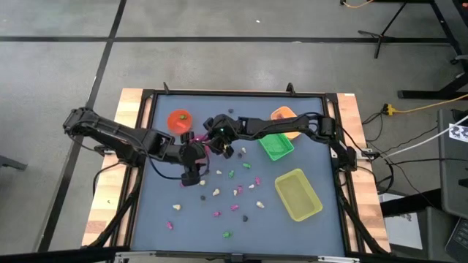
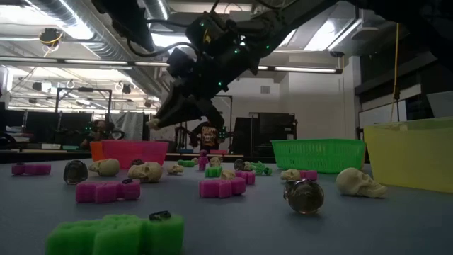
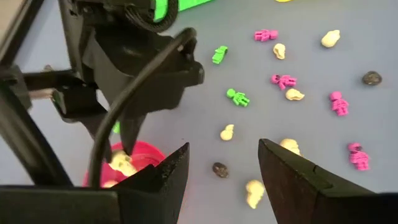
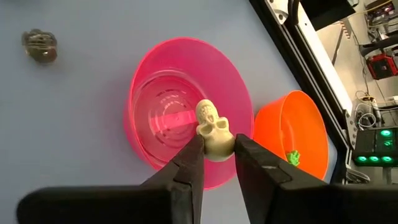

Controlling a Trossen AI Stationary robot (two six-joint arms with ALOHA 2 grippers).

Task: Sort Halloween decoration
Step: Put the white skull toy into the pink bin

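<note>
Tabletop trinkets blur; right gripper (image 4: pixel 216 163) half-hides skull (image 4: pixel 213 129) (cream).

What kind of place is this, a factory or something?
More likely a robotics lab or workshop: a framed table on concrete floor, exposed ceiling ducts with strip lights, and cables trailing to equipment racks.

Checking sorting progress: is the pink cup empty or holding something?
Holding something: the pink cup has a skull in it; another is held above it in the right tool.

Grey concrete floor (image 1: pixel 219 22) crossed by dark seams; yellow cable (image 1: pixel 428 107) trailing beside the wood-edged desk (image 1: pixel 131 117). Overhead, fluorescent strip lights (image 2: pixel 78 30) and exposed ducting (image 2: pixel 42 8).
</note>
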